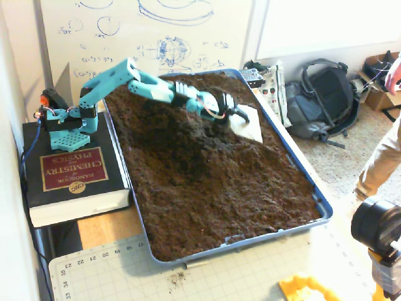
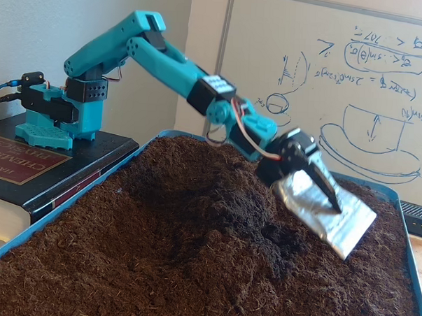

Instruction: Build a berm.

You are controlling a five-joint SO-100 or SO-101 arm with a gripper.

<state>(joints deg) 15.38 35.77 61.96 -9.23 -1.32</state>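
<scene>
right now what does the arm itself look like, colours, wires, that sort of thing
The arm is turquoise plastic with black servo blocks at its joints. Thin red and white wires loop near the wrist. The gripper has black jaws, and a flat silvery, foil-like blade is fixed to it. The turquoise base stands on a black book.

A lab or classroom; marked-up whiteboard (image 2: 354,80), chemistry handbook (image 1: 69,175), cutting mat (image 1: 188,276), backpack (image 1: 322,100).
</scene>
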